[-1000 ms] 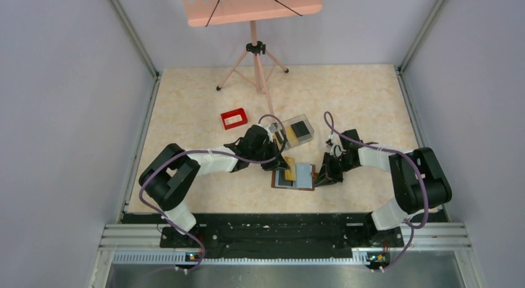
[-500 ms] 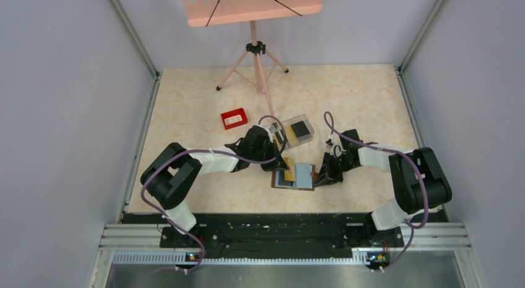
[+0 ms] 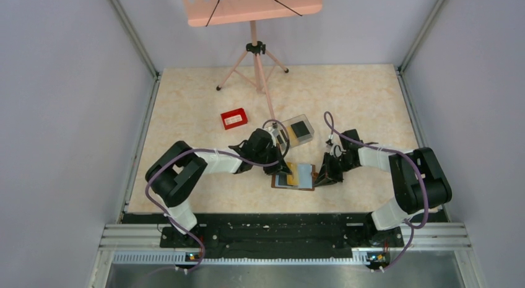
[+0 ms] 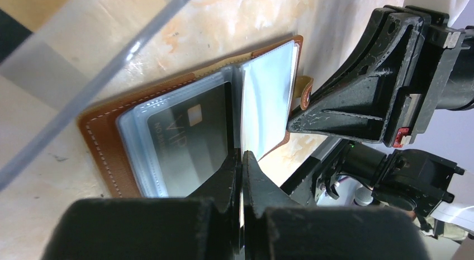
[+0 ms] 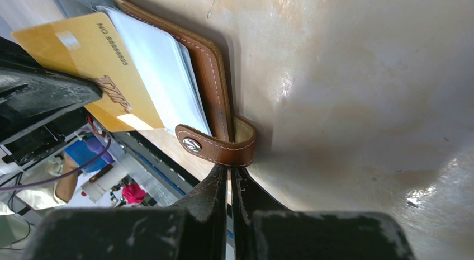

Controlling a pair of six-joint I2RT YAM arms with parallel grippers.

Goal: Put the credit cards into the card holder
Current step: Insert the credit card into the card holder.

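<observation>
The brown leather card holder (image 3: 296, 176) lies open on the table, its clear sleeves showing. A black card (image 4: 190, 142) sits in a left sleeve of the card holder (image 4: 100, 142). My left gripper (image 3: 280, 167) is shut on a tan-yellow card (image 5: 95, 64), seen edge-on between the fingertips of my left gripper (image 4: 241, 155), with the card's far end among the sleeves at the fold. My right gripper (image 3: 323, 175) is shut on the holder's snap strap (image 5: 218, 145); in the right wrist view its jaws (image 5: 230, 169) pinch the strap at the right edge of the card holder (image 5: 215, 86).
A clear plastic box (image 3: 299, 130) with a black card inside stands just behind the left gripper. A small red tray (image 3: 234, 119) lies further left. A pink tripod stand (image 3: 255, 65) stands at the back. Grey walls border the table.
The left gripper has moved slightly down toward the open holder with the yellow card, which now shows more from above. The right gripper has stayed on the strap.
</observation>
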